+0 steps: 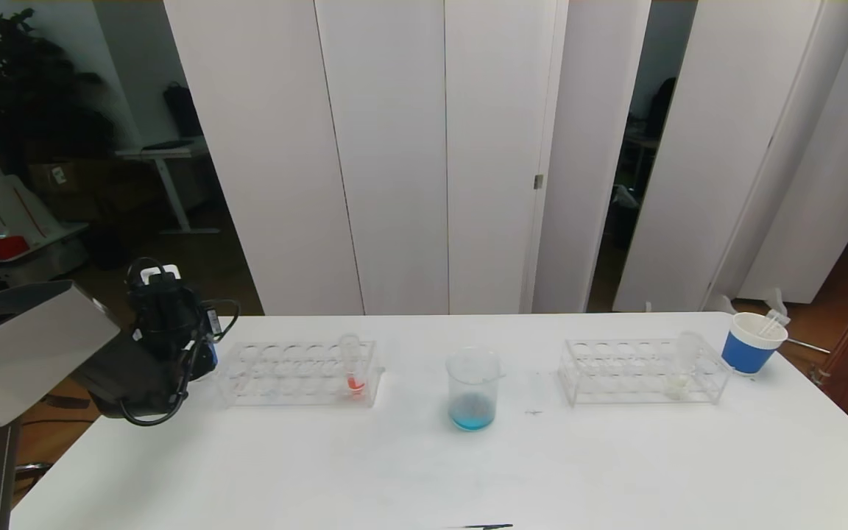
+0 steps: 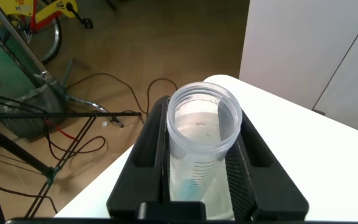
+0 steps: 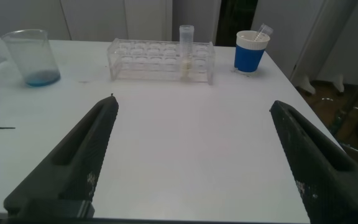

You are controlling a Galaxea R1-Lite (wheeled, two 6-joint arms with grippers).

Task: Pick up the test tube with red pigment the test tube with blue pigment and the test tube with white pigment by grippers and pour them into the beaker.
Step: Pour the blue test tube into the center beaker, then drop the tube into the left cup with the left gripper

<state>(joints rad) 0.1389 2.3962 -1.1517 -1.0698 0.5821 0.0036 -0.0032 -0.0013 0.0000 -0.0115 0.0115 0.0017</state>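
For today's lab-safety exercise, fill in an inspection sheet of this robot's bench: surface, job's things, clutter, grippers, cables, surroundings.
Surface: white table, a small dark mark near its front edge.
Job's things: beaker at centre with blue pigment at its bottom; red tube upright in the left rack; white tube upright in the right rack; blue tube in the left gripper, only a blue trace inside.
Clutter: blue paper cup at the far right, holding clear items.
Grippers: left gripper shut on the blue tube, off the table's left edge; right gripper open above the near table.
Cables: black cable looped at the left arm; leads on the floor.
Surroundings: white partitions, plant, desk behind.
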